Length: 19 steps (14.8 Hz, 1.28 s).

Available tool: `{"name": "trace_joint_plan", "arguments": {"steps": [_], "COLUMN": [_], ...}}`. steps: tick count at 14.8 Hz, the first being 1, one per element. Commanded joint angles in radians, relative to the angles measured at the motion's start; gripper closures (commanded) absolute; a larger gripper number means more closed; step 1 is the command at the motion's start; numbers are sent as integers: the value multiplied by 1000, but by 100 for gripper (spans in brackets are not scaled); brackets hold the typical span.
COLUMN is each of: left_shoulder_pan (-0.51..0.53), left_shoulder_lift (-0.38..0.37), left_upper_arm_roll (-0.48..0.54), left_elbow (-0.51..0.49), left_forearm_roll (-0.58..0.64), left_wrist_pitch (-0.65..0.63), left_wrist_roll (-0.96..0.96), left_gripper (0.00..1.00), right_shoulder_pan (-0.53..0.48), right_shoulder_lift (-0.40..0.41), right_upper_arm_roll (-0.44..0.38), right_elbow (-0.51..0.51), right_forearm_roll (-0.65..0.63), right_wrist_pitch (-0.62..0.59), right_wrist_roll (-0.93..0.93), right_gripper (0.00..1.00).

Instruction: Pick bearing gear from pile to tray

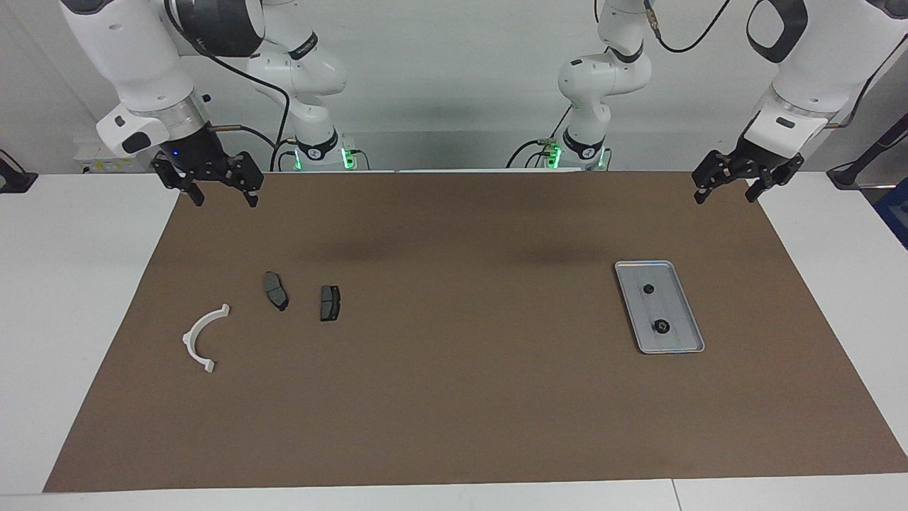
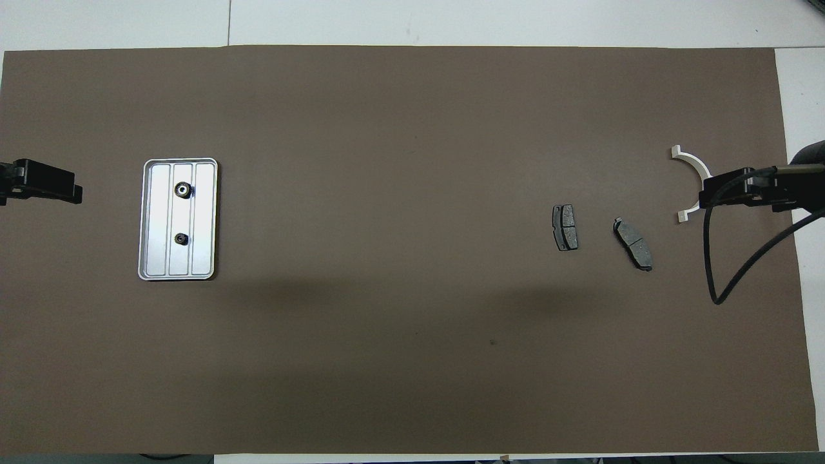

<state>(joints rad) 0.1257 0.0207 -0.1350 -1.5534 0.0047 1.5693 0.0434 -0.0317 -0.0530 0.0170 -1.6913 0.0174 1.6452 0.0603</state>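
Observation:
The silver tray (image 1: 677, 301) (image 2: 201, 219) lies on the brown mat toward the left arm's end. Two small black bearing gears (image 1: 648, 289) (image 1: 661, 326) rest in it, also seen from overhead as gears (image 2: 184, 189) (image 2: 182, 240). What is left of the pile lies toward the right arm's end: a white half-ring bracket (image 1: 201, 338) (image 2: 693, 164) and two dark brake pads (image 1: 276, 290) (image 1: 330, 302). My left gripper (image 1: 725, 196) (image 2: 64, 188) hangs open and empty over the mat at its own end. My right gripper (image 1: 225, 199) (image 2: 715, 192) hangs open and empty over the other end.
The brown mat (image 1: 461, 369) covers most of the white table (image 1: 78, 284). A black cable (image 2: 712, 270) loops down from the right arm above the mat beside the bracket. Both arm bases stand at the robots' edge of the table.

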Motion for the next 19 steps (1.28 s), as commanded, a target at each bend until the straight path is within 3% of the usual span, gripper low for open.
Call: {"name": "trace_joint_plan", "arguments": {"steps": [1, 2, 3, 4, 5, 9, 11, 13, 19], "left_shoulder_pan": [-11, -59, -149, -281, -328, -219, -199, -124, -118], "left_shoulder_lift": [15, 21, 27, 27, 28, 44, 56, 59, 58], "left_upper_arm_roll": [0, 23, 110, 258, 349, 207, 190, 91, 81], "left_elbow": [35, 36, 38, 45, 52, 84, 98, 107, 113], "left_forearm_roll": [-15, -17, -14, -20, -25, -34, -35, -28, -14], "left_wrist_pitch": [-31, -34, -41, -49, -63, -87, -98, -107, -103], "left_wrist_roll": [1, 1, 3, 3, 4, 4, 4, 3, 1], "left_gripper": [0, 0, 0, 0, 0, 0, 0, 0, 0], "right_shoulder_pan": [-4, -4, -4, -4, -4, -4, -5, -5, -4], "right_shoulder_lift": [-10, -10, -10, -10, -10, -10, -10, -10, -10], "right_upper_arm_roll": [5, 5, 5, 5, 5, 5, 5, 5, 5], "right_elbow": [-7, -7, -7, -7, -7, -7, -7, -7, -7], "right_forearm_roll": [-13, -13, -13, -13, -13, -13, -13, -13, -13], "right_wrist_pitch": [-15, -15, -15, -15, -15, -15, -15, -15, -16], "right_wrist_roll": [18, 19, 19, 19, 19, 19, 19, 19, 19], "right_gripper": [0, 0, 0, 0, 0, 0, 0, 0, 0]}}
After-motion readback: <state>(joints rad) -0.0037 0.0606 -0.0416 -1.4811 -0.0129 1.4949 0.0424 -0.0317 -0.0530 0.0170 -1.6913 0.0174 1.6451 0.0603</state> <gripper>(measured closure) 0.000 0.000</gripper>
